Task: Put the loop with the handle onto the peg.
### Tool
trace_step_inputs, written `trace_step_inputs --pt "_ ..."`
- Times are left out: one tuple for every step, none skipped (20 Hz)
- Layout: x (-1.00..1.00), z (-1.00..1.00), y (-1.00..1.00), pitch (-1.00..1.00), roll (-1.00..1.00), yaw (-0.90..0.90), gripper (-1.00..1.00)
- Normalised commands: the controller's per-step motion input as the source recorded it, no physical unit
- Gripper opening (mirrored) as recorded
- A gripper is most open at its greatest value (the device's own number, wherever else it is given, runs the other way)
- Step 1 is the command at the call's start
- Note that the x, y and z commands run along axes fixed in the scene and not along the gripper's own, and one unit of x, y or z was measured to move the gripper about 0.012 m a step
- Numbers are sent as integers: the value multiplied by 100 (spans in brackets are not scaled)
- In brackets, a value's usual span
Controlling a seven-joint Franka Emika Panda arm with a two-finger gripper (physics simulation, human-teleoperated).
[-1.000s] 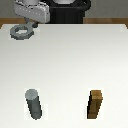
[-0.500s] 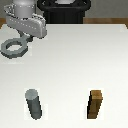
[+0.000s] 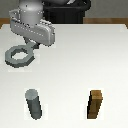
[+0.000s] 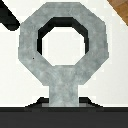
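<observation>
Above the table (image 3: 100, 55), flat grey faceted loop (image 3: 19, 55).

The exterior view sits high and looks down at a slant over the white table (image 3: 70, 70), wide enough to catch the peg (image 3: 34, 104) and wooden block (image 3: 96, 105) up close and the arm's wrist at the far side. The wrist view stares straight down from really close, so the loop with the handle (image 4: 64, 47) fills it. Both share that loop (image 3: 20, 54) and the table around it.
</observation>
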Motion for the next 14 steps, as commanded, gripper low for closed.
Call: trace_step_inputs --pt "100 0 0 0 0 0 -100" --pt "100 0 0 0 0 0 -100" --pt "100 0 0 0 0 0 -100" --pt "100 0 0 0 0 0 -100" --pt "100 0 0 0 0 0 -100" --pt "100 0 0 0 0 0 -100" --pt "100 0 0 0 0 0 -100" --pt "100 0 0 0 0 0 -100" --pt "100 0 0 0 0 0 -100" --pt "100 0 0 0 0 0 -100" --pt "100 0 0 0 0 0 -100" --pt "100 0 0 0 0 0 -100" --pt "100 0 0 0 0 0 -100" --pt "0 0 0 0 0 0 -100"
